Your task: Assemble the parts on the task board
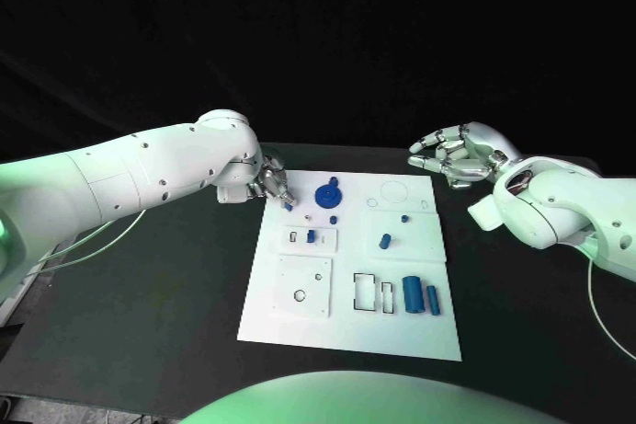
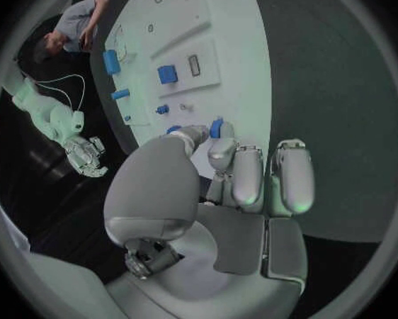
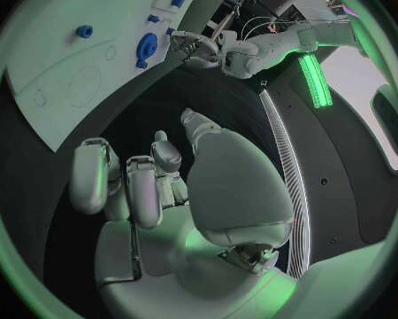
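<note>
Nearest the robot, on the near stretch of the task board [image 1: 347,337], two blue cylinders [image 1: 423,294] lie side by side with their long axes running away from the robot, just beside a pair of empty rectangular outlines. Further up the board a small blue block [image 1: 384,242] sits on a raised white panel, with smaller blue bits in the panel beside it. At the far left corner the left hand [image 1: 269,182] hangs over the board's edge, closing thumb and fingertips on a small blue part [image 2: 217,128]; the part is not yet in the hand, still on the board. Just beside it, toward the board's middle, lies a round blue disc [image 1: 329,197], the closest thing in its way. The left hand is plainly the nearer one. The right hand [image 1: 450,154] is off the board's far right corner above the black counter [image 1: 159,295], fingers curled in and holding nothing.
</note>
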`<state>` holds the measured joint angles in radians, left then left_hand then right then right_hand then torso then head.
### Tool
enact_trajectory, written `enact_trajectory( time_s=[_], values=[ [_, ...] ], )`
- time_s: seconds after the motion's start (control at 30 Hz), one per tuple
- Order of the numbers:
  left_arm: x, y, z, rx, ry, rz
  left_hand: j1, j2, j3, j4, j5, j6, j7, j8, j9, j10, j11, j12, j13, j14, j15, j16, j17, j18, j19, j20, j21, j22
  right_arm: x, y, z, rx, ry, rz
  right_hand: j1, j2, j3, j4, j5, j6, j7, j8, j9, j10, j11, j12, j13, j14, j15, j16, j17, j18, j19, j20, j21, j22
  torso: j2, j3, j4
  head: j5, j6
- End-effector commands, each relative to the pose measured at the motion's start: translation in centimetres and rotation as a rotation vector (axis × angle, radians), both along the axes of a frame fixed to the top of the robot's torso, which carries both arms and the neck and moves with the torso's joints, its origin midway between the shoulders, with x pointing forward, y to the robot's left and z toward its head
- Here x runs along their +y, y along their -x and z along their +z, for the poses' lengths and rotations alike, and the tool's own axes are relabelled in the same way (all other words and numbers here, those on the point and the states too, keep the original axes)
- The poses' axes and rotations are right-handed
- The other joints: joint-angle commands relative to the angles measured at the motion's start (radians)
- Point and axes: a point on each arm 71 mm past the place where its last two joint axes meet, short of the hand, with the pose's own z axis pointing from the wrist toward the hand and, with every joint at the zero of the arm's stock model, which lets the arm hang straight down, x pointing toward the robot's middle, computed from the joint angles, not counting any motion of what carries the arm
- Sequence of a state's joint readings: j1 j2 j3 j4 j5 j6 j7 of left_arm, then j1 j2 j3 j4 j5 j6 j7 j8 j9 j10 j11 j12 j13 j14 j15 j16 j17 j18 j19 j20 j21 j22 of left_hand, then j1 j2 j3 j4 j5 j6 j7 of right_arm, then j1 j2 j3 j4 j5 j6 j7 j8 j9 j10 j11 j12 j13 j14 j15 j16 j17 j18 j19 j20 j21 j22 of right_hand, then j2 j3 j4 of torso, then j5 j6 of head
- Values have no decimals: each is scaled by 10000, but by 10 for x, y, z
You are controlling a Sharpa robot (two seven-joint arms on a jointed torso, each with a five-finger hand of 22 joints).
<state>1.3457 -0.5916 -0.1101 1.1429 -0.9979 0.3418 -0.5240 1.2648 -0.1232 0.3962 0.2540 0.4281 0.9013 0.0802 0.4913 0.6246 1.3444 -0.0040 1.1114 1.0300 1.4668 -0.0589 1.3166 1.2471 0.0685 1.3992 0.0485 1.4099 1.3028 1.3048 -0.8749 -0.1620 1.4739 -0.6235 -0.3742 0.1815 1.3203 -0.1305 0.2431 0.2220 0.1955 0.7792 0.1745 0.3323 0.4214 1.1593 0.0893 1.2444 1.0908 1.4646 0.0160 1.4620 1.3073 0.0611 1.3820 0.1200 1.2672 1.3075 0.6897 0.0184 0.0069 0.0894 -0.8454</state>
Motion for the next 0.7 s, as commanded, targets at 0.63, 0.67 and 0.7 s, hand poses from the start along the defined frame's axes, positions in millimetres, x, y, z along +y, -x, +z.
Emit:
enact_trajectory(
  time_s=[0.63,0.67,0.7],
  values=[
    [14,16,3,588,2287,1450,-557,-370,3870,-1310,-990,-453,-281,1992,1332,291,-206,367,284,197,-231,43,21,-113,187,-174,190,340,0,0,-2,94,86,155,61,39,-2,57,46,-52,-12,64,-13,-47,-2,-67,-9,458,-33,-51,88,169,-82,-16,-31,253,-25,15,26,52,23],
    [15,19,3,614,2335,1466,-632,-398,3996,-1383,-986,-446,-272,2040,1343,294,-203,363,272,197,-230,43,22,-113,187,-177,192,345,0,0,-2,98,89,152,61,39,-2,57,46,-52,-12,64,-13,-47,-2,-67,-9,458,-33,-51,88,169,-82,-16,-31,253,-29,17,28,56,20],
    [16,20,4,631,2368,1473,-672,-409,4052,-1415,-987,-444,-273,2061,1346,295,-203,363,269,197,-230,43,23,-112,184,-177,189,341,-1,0,-2,101,91,150,61,39,-2,57,46,-52,-12,64,-13,-47,-2,-67,-9,458,-33,-51,88,169,-82,-16,-31,253,-36,15,33,64,19]
  ],
)
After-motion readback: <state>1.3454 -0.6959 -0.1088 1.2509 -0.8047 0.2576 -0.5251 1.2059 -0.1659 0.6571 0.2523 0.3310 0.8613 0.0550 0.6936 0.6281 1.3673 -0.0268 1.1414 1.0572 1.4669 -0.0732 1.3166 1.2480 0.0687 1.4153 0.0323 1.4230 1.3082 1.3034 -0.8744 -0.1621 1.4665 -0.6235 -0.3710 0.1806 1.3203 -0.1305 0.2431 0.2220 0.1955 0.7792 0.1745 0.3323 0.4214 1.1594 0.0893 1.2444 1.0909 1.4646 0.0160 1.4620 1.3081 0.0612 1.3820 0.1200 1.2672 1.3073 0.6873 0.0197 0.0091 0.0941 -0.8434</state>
